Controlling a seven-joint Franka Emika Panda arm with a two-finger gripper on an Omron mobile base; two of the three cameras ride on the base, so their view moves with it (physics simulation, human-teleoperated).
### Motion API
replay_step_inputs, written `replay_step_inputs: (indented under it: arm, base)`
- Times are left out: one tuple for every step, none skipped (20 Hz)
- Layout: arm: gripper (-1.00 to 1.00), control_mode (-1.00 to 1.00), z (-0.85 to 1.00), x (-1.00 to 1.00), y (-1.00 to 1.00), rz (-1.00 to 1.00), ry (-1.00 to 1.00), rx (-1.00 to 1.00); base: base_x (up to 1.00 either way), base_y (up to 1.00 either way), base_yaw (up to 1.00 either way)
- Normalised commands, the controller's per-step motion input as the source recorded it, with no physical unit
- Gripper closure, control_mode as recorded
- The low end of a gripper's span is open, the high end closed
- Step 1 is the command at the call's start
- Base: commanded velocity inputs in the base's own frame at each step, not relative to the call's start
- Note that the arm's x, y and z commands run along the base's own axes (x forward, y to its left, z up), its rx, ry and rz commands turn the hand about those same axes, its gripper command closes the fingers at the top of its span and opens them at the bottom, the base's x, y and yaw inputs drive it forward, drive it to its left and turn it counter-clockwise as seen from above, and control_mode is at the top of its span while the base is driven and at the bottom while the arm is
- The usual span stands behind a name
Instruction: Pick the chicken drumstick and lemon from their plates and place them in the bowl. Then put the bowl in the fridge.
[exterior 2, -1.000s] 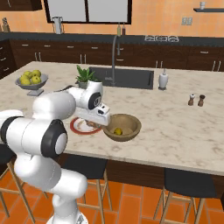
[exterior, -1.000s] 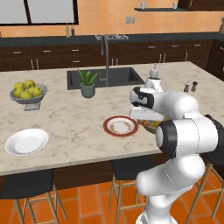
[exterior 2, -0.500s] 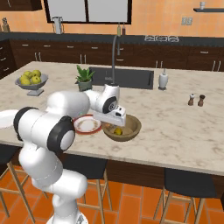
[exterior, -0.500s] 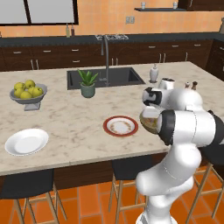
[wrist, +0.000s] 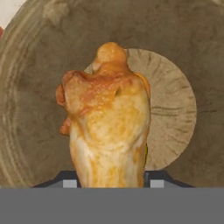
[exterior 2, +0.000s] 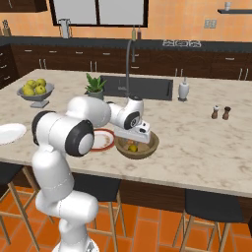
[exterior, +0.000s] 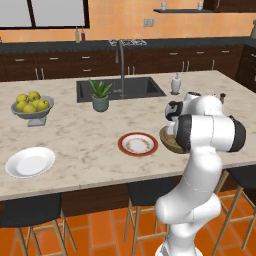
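I count two plates (exterior: 30, 162), two bowls (exterior 2: 147, 148), one drumstick (wrist: 107, 127), one lemon (exterior 2: 132, 147), and two shakers (exterior 2: 221, 112).

Lemon (exterior 2: 133, 147) already occupies part of the bowl (exterior 2: 150, 146) floor.
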Motion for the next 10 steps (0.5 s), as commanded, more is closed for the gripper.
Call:
replay_step_inputs:
  arm:
    - [1.00, -1.00, -0.17, 0.00, 0.00, 0.00, 0.00, -0.01]
    - [1.00, -1.00, -0.16, 0.00, 0.00, 0.00, 0.01, 0.00]
    - [1.00, -1.00, -0.10, 0.00, 0.00, 0.00, 0.00, 0.00]
    - [1.00, -1.00, -0.09, 0.00, 0.00, 0.00, 0.00, 0.00]
    - [1.00, -1.00, -0.11, 0.00, 0.00, 0.00, 0.01, 0.00]
    - [1.00, -1.00, -0.09, 0.00, 0.00, 0.00, 0.02, 0.00]
    - [1.00, -1.00, -0.11, 0.00, 0.00, 0.00, 0.04, 0.00]
    - [1.00, -1.00, -0.12, 0.00, 0.00, 0.00, 0.03, 0.00]
    - [1.00, -1.00, -0.15, 0.00, -0.01, 0.00, 0.01, 0.00]
    - [1.00, -1.00, -0.14, 0.00, 0.00, 0.00, 0.01, 0.00]
  base:
    - [0.00, 0.00, 0.00]
    - [0.00, 0.00, 0.00]
    - [0.00, 0.00, 0.00]
    - [0.00, 0.00, 0.00]
    - [0.00, 0.00, 0.00]
    - [0.00, 0.00, 0.00]
    - [0.00, 0.00, 0.00]
    - [0.00, 0.00, 0.00]
    - [0.00, 0.00, 0.00]
    - [0.00, 0.00, 0.00]
